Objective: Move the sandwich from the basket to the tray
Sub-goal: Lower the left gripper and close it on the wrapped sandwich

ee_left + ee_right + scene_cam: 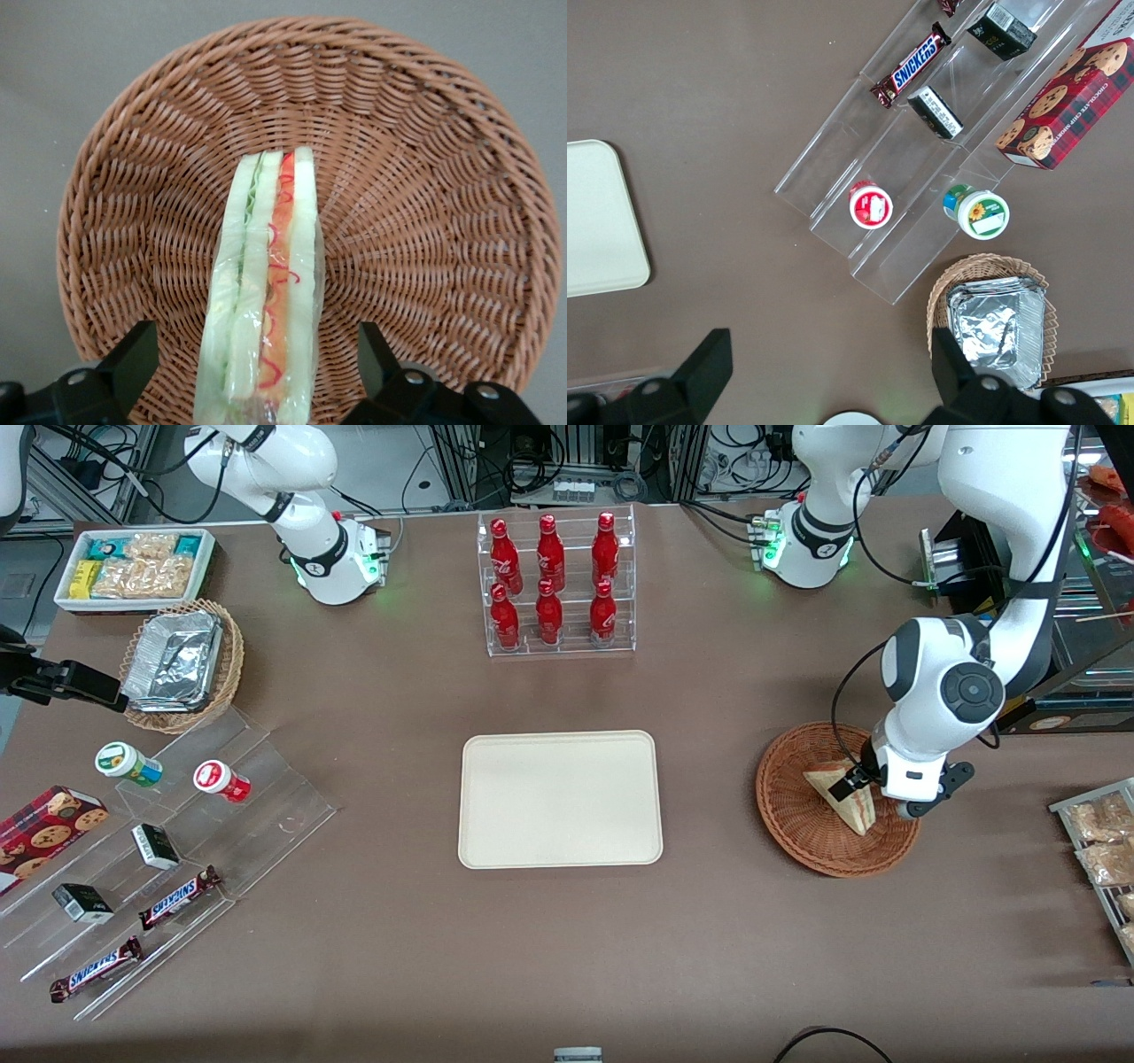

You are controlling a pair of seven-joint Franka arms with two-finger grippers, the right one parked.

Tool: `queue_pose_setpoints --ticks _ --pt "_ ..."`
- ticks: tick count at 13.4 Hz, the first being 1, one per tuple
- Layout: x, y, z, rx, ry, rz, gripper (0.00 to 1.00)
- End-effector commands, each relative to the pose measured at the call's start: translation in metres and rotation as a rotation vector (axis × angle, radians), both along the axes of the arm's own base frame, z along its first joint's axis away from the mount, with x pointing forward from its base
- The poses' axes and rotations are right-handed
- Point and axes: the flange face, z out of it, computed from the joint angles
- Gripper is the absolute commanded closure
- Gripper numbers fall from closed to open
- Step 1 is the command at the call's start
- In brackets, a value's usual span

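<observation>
The sandwich (843, 799), a plastic-wrapped wedge of white bread, stands on edge in the reddish-brown wicker basket (793, 819), toward the working arm's end of the table. The left wrist view shows its red and green filling stripe (266, 283) against the basket's weave (425, 230). My left gripper (864, 784) is above the basket, open, with its two black fingers (137, 350) straddling the sandwich and a gap on each side; the gripper (257, 354) holds nothing. The cream-white tray (560, 799) lies flat at the table's middle, bare, and also shows in the right wrist view (598, 221).
A clear rack of red bottles (554, 584) stands farther from the front camera than the tray. Toward the parked arm's end are a tan basket with foil containers (182, 664), a white box of snacks (133, 567) and a clear stepped stand with candy bars (168, 841). Packets on a rack (1103, 841) lie near the working arm.
</observation>
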Motion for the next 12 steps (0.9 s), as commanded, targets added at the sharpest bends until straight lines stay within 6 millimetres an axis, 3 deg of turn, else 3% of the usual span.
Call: queue_pose_setpoints --ticks 1,3,4,9,12 --pt "-0.002 -0.006 -0.014 -0.003 0.004 0.053 0.25" --pt "-0.003 -0.018 -0.017 -0.005 0.009 0.086 0.89" --pt "-0.003 -0.018 -0.016 -0.004 0.012 0.086 1.0" --pt "0.005 -0.023 0.002 0.01 0.03 0.048 1.0" --pt "0.014 -0.055 0.037 0.03 0.09 -0.037 1.0"
